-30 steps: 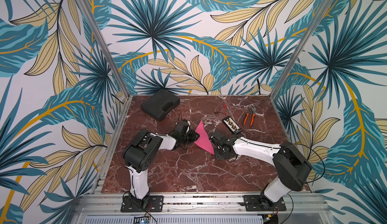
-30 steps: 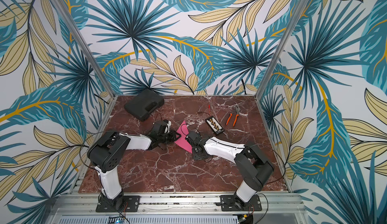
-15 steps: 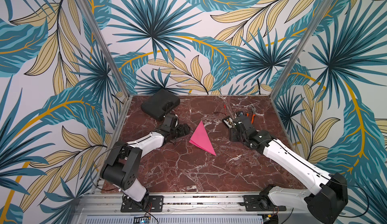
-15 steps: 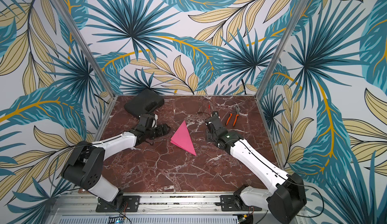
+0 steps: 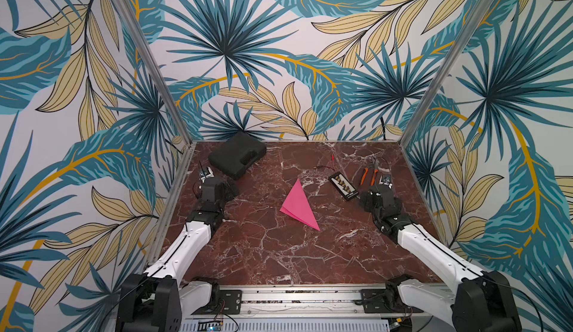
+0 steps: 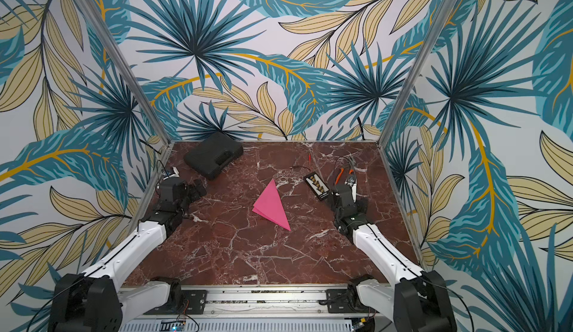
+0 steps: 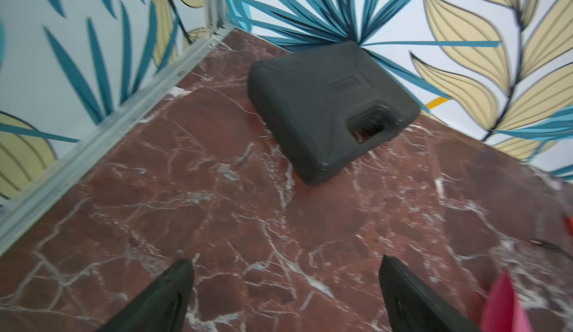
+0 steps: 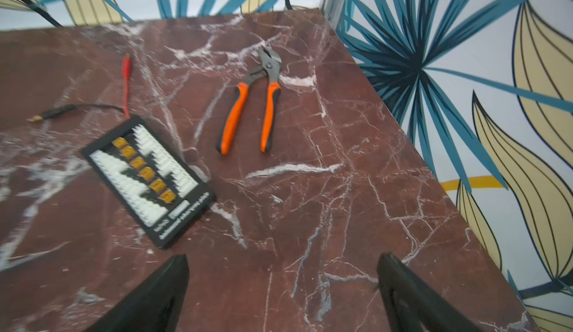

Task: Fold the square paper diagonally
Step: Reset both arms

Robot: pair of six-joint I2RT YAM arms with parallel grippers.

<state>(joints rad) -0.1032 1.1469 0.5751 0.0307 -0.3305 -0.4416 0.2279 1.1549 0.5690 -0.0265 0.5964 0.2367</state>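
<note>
2 white robot arms reach in from the near edge of a red marble bench. The left gripper hangs over the bench's left side, its jaws spread wide with nothing between them. The right gripper hangs over the right side, also spread wide and empty. Between them, well apart from both, the square paper lies flat mid-bench, bright pink, folded into a triangle. Farther back on the right lie a black connector board and orange-handled pliers. A black case sits near the far left corner.
</note>
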